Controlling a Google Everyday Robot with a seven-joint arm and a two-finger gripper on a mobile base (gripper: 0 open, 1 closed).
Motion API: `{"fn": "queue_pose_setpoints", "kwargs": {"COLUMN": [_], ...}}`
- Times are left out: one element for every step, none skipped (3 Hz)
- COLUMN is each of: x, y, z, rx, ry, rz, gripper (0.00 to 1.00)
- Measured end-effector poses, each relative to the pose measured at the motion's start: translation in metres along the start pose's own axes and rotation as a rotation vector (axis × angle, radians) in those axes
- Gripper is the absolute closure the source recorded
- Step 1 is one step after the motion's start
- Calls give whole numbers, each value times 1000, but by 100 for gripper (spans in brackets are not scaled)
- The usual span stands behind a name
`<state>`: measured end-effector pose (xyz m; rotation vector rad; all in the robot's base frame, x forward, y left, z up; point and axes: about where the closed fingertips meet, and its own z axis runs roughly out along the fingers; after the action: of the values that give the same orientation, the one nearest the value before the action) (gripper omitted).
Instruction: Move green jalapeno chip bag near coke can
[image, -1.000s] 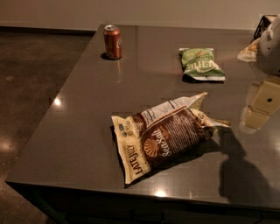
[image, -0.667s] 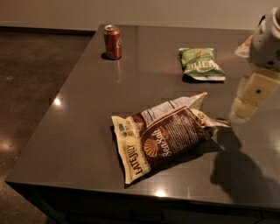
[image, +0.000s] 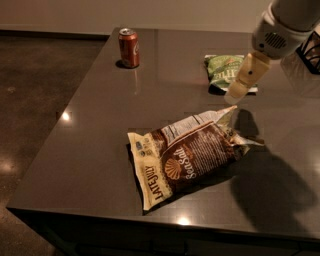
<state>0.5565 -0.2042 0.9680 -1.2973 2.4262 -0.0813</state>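
Note:
The green jalapeno chip bag (image: 223, 70) lies flat on the dark table at the far right. The coke can (image: 129, 47) stands upright at the far left of the table, well apart from the bag. My gripper (image: 239, 86) reaches in from the upper right on a white arm and hangs over the green bag's near right part, covering some of it. It does not touch the bag.
A large brown-and-cream Late July Sea Salt bag (image: 186, 157) lies in the middle front of the table (image: 100, 140). The table's left edge and front edge drop to a dark floor. A dark frame object (image: 311, 52) sits at the far right.
My arm has moved left and toward the far side, from beside the brown bag's right end to over the green bag. The bags and can have not moved.

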Motion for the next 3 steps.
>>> {"fn": "queue_pose_setpoints", "kwargs": {"x": [-9,-9,-5], "y": [-36,-68,-102], "z": [18,37,63], "rx": [56,108,146], "ry": [-4,-15,-40], "rz": [165,325,478], "gripper": [0,0,0]}}
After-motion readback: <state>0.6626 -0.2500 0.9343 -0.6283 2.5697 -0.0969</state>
